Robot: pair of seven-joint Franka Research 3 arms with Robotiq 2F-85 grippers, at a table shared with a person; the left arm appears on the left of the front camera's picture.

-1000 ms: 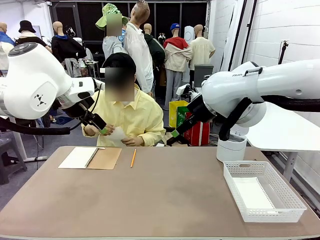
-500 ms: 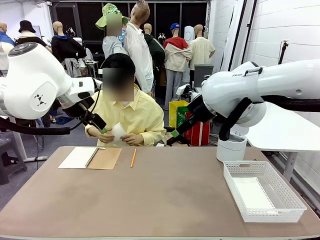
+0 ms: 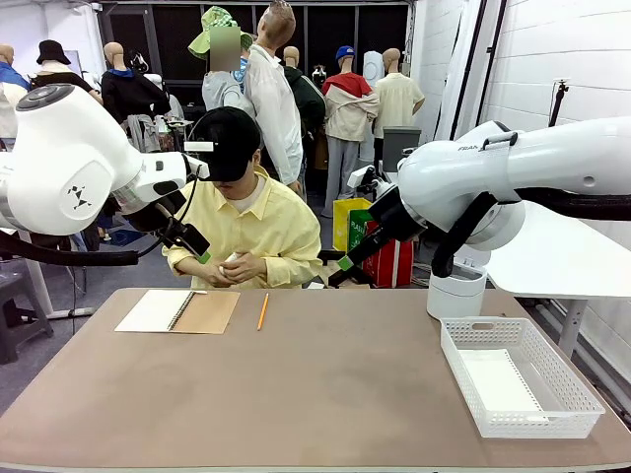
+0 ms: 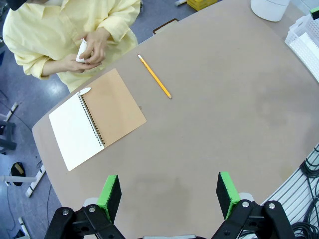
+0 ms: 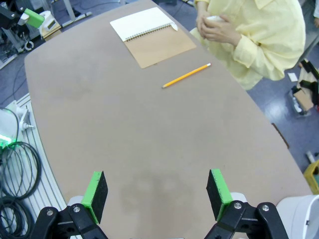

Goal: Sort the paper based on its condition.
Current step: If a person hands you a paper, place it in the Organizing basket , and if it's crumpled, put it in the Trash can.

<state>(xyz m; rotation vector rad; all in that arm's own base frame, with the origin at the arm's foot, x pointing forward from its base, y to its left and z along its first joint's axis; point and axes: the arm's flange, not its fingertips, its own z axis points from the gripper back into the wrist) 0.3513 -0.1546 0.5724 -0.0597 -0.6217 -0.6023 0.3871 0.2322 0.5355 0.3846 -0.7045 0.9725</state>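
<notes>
Both my claws, left claw (image 4: 169,196) and right claw (image 5: 157,194), hang released and empty above the worktop (image 3: 325,374), waiting. The paper (image 4: 81,51) is crumpled between the person's hands (image 3: 237,268), beyond the notebook (image 3: 179,311), likely for sorting.

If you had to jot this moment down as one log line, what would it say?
person's hands: crumpling paper | left gripper: open, empty | right gripper: open, empty | basket: one sheet inside
</notes>
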